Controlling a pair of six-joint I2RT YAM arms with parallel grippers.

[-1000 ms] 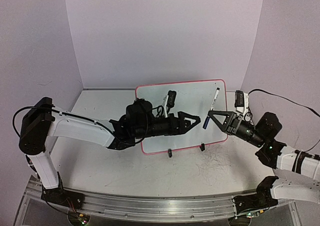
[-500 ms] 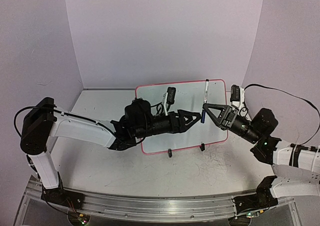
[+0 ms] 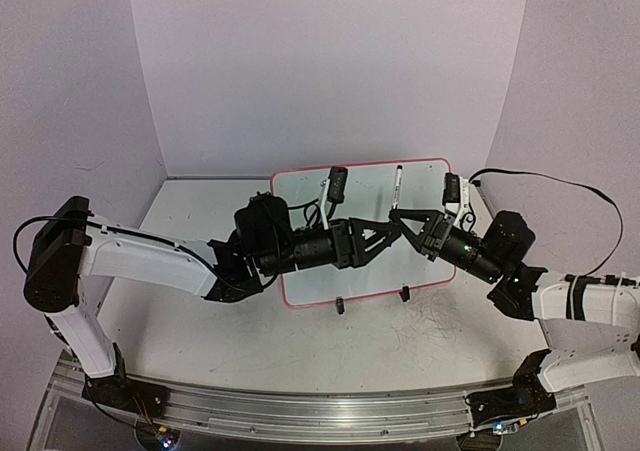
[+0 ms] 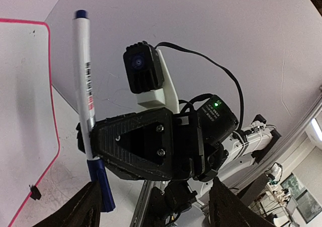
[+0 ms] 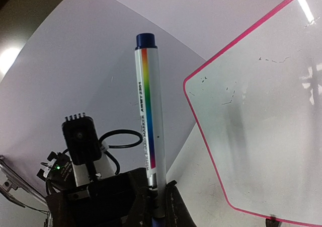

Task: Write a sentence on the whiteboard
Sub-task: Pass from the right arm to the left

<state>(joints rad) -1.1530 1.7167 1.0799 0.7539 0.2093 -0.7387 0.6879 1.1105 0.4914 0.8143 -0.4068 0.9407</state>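
1. top external: left gripper (image 3: 390, 233) reaches right, up against the marker (image 3: 397, 186), jaws wide apart, nothing in them.
2. whiteboard (image 3: 305, 186) sits mid-table beneath both grippers and looks blank. light and stiff, likely to skid under pressing.
3. right gripper (image 3: 400, 219) is clamped on the marker's lower barrel. slick, light plastic, so a firm grip looks wise.
4. left wrist shows the blue cap (image 4: 100, 184) poking out below, probably the spot to pull. top view hides it.

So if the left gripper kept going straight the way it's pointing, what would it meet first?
Most likely the blue cap of the marker clamped in the right gripper. It sits directly ahead of the left gripper, roughly in line with its open fingers, though the exact depth is unclear.
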